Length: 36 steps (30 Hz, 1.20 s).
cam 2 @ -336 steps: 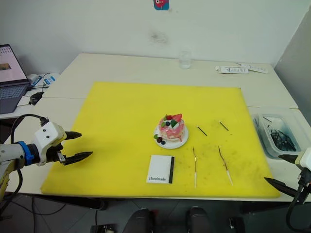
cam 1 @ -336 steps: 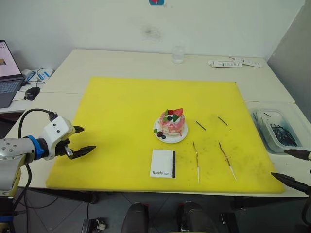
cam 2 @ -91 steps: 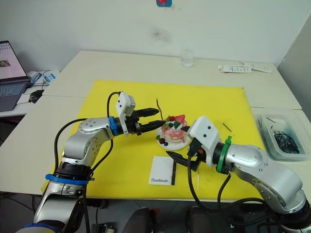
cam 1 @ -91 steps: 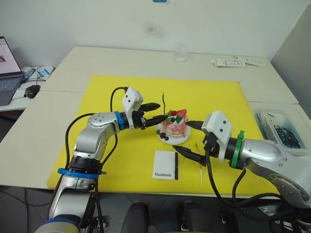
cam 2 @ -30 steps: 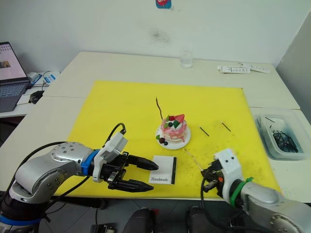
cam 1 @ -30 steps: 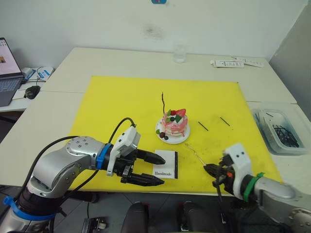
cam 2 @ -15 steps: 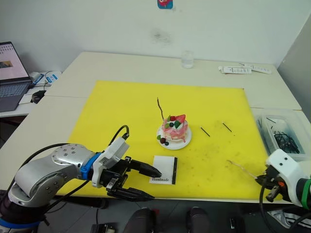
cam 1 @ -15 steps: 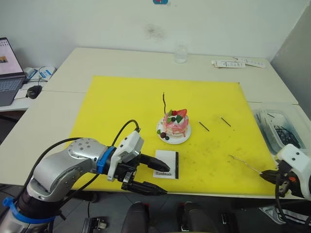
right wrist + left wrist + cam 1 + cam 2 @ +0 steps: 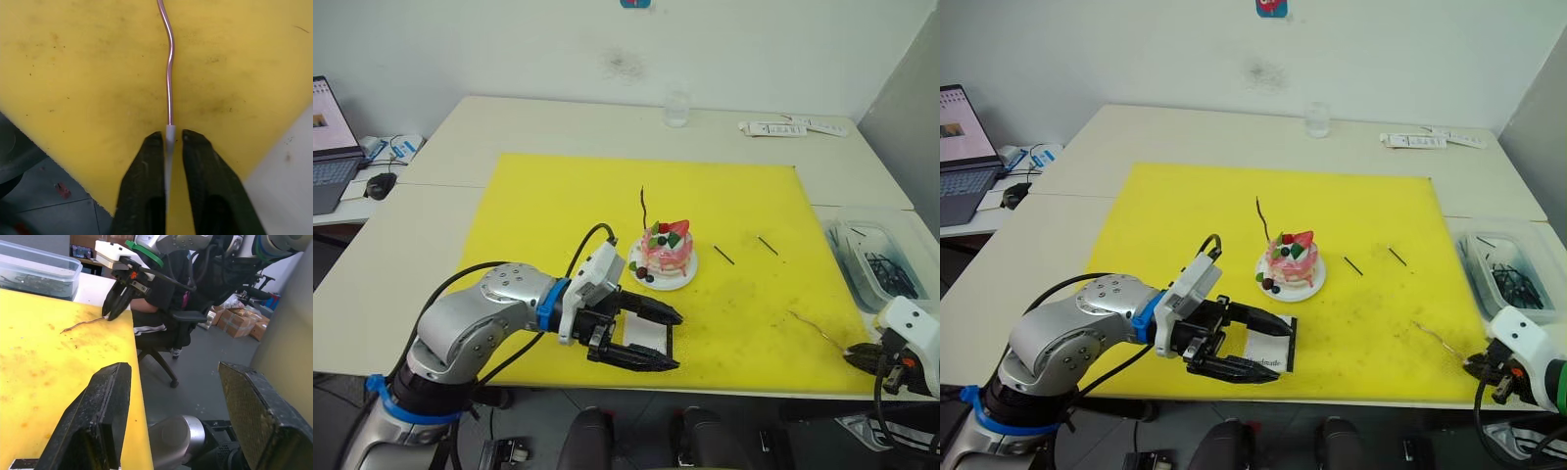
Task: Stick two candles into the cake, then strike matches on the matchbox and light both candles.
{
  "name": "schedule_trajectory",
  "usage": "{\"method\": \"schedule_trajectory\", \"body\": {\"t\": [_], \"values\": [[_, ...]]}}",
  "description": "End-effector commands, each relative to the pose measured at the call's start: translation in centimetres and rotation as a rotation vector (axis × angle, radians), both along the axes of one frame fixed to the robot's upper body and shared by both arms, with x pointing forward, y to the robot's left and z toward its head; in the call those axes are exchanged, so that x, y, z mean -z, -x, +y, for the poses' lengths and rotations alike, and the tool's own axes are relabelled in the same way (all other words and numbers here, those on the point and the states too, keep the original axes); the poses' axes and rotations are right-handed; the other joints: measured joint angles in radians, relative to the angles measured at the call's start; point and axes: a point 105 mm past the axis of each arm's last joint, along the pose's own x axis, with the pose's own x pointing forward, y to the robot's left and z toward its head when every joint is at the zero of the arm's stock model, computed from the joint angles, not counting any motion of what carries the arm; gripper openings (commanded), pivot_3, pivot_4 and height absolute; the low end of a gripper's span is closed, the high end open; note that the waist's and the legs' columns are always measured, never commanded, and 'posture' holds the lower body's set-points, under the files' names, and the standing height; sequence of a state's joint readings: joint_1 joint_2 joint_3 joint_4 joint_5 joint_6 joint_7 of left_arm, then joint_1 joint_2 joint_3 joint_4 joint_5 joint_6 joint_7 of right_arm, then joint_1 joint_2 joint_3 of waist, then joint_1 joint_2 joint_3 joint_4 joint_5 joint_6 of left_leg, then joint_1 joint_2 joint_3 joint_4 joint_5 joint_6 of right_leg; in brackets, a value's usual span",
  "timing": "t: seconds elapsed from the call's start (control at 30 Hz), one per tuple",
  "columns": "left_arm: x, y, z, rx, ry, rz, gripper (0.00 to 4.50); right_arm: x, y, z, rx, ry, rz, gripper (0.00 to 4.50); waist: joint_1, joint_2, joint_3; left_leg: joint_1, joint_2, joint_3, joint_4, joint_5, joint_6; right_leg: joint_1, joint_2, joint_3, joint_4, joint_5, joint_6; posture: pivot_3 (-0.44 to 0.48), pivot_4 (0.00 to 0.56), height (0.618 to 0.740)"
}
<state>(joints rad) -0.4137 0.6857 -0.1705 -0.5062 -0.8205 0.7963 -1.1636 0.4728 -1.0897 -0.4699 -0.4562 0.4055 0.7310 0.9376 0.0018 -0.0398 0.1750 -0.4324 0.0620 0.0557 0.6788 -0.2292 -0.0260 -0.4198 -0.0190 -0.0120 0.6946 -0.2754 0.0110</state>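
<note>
Right gripper (image 9: pixel 854 356), near right corner of the yellow mat (image 9: pixel 558 196): fingers slightly open around the pale end of one candle (image 9: pixel 169 73), which slants out over the mat. Left gripper (image 9: pixel 668 340), near edge of the mat: fingers spread wide on either side of the matchbox (image 9: pixel 644 335), gripping nothing. Cake (image 9: pixel 665 251) sits at mat centre, just beyond the matchbox, with the second candle (image 9: pixel 643 209) standing upright at its left side. Two matches (image 9: pixel 722 255) lie right of the cake.

We count two candles (image 9: pixel 643 207) (image 9: pixel 818 329), two matches (image 9: pixel 722 255) (image 9: pixel 768 245), one cake (image 9: pixel 664 250) and one matchbox (image 9: pixel 647 335).
</note>
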Motion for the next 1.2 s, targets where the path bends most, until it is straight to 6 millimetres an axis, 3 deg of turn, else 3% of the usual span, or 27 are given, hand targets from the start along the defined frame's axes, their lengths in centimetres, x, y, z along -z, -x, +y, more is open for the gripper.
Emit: {"method": "schedule_trajectory", "body": {"t": [0.03, 0.07, 0.3, 0.47, 0.87, 1.2], "values": [[-0.5, 0.2, -0.8, 0.012, 0.023, -0.036, 3.18, -2.2, -0.6, -0.5, 0.001, 0.019, -0.068, 2.15, 0.0, 0.0, 0.0, 0.0, 0.0, 0.0, 0.0, 0.0, 0.0, 0.0, 0.0, 0.0, 0.0, 0.0, 0.0, 0.0, 0.15, 0.684], [-0.5, 0.2, -0.9, 0.009, 0.025, -0.038, 3.18, -2.8, -0.6, -0.4, -0.004, 0.014, -0.073, 2.5, 0.0, 0.0, 0.0, 0.0, 0.0, 0.0, 0.0, 0.0, 0.0, 0.0, 0.0, 0.0, 0.001, 0.0, 0.0, 0.0, 0.15, 0.684], [0.3, -0.1, -1.3, -0.032, -0.012, -0.09, 3.18, -5.0, -0.3, 0.4, -0.091, 0.077, 0.007, 2.5, 0.0, 0.0, 0.0, 0.001, 0.0, 0.0, 0.001, 0.0, 0.0, 0.0, 0.0, 0.0, 0.002, 0.0, 0.0, 0.0, 0.15, 0.684], [0.5, 0.3, -2.0, -0.015, -0.02, -0.143, 3.18, -4.3, 0.0, 1.3, -0.078, 0.176, 0.174, 2.5, -0.001, 0.001, 0.0, 0.001, 0.0, 0.0, 0.001, 0.0, 0.0, 0.0, 0.0, 0.0, 0.002, 0.0, 0.0, 0.0, 0.15, 0.684], [1.5, 0.5, -2.7, -0.023, -0.022, -0.185, 3.18, -1.8, -2.6, 1.2, -0.105, 0.269, 0.214, 2.5, -0.001, 0.001, 0.0, 0.0, 0.0, 0.001, 0.001, 0.0, 0.0, -0.001, -0.001, 0.001, 0.001, 0.0, 0.0, 0.0, 0.15, 0.684], [1.3, 0.8, -3.0, -0.02, -0.005, -0.189, 3.18, -1.4, -2.8, 0.5, -0.094, 0.289, 0.238, 2.5, -0.001, 0.002, 0.0, 0.0, 0.0, 0.001, 0.001, 0.0, 0.0, -0.001, -0.001, 0.001, 0.002, 0.0, 0.0, 0.0, 0.15, 0.684]]}}
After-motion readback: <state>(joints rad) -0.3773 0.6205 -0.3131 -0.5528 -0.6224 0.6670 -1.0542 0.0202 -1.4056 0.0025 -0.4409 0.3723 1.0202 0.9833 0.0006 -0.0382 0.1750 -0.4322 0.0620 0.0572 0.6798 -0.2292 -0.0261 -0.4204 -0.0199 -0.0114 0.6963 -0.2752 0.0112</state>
